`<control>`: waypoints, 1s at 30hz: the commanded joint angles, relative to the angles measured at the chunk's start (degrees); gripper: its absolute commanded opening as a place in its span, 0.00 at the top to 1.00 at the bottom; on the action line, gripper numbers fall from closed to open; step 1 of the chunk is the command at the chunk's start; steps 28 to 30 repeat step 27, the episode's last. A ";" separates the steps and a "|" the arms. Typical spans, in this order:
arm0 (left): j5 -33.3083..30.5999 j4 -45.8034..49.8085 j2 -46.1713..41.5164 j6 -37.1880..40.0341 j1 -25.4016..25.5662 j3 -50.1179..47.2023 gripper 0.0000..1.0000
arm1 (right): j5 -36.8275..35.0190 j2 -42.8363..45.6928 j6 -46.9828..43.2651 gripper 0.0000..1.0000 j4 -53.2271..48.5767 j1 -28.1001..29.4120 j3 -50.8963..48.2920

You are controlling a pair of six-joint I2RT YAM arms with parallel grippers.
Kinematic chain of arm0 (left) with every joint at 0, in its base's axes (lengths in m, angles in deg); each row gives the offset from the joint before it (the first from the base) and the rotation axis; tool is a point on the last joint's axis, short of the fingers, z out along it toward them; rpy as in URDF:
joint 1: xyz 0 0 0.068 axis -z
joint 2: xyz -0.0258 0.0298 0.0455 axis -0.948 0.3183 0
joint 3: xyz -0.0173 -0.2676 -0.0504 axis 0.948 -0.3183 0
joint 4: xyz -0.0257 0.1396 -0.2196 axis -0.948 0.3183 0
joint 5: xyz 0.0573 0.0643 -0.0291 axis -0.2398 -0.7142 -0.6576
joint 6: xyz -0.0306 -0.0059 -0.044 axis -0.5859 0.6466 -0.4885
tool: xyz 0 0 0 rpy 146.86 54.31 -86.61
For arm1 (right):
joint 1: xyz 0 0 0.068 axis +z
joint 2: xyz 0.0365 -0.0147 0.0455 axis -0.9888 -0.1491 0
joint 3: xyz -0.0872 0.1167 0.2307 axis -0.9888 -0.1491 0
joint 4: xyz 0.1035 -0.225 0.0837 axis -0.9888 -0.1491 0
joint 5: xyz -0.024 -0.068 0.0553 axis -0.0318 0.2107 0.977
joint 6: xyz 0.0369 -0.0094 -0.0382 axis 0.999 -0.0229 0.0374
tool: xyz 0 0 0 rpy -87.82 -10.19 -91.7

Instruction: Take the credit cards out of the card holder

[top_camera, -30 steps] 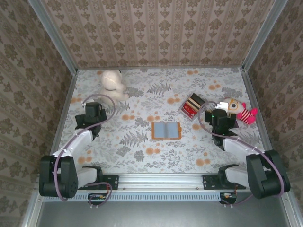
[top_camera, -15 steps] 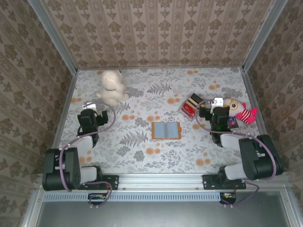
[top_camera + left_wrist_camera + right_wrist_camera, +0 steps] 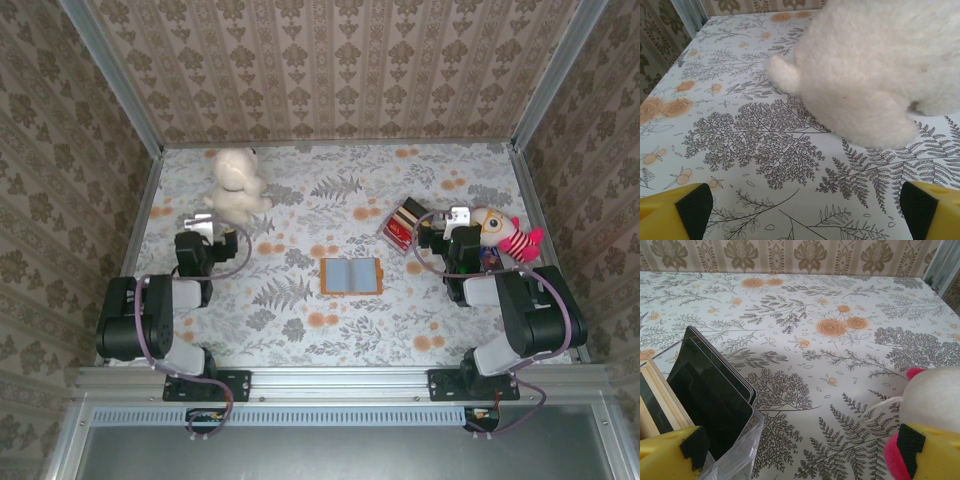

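Lying open at the middle of the desk (image 3: pixel 300 330), the tan card holder (image 3: pixel 351 275) is showing blue-grey pages; what its pockets hold is too small to tell. The left pincer (image 3: pixel 197 222) is gaping empty just beside the white plush toy (image 3: pixel 236 180). The right pincer (image 3: pixel 457 216) is gaping empty too, between a dark-topped box (image 3: pixel 405 222) and a pink doll (image 3: pixel 508 236).
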 commanded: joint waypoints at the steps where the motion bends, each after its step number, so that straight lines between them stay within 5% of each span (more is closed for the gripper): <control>1: -0.24 -2.05 1.01 1.14 0.20 2.15 0.00 | -0.82 -0.70 1.81 0.00 1.40 -0.53 0.95; 30: -0.62 -0.11 1.40 1.77 0.63 3.46 0.00 | -0.82 -0.45 2.54 0.00 0.09 -0.98 1.52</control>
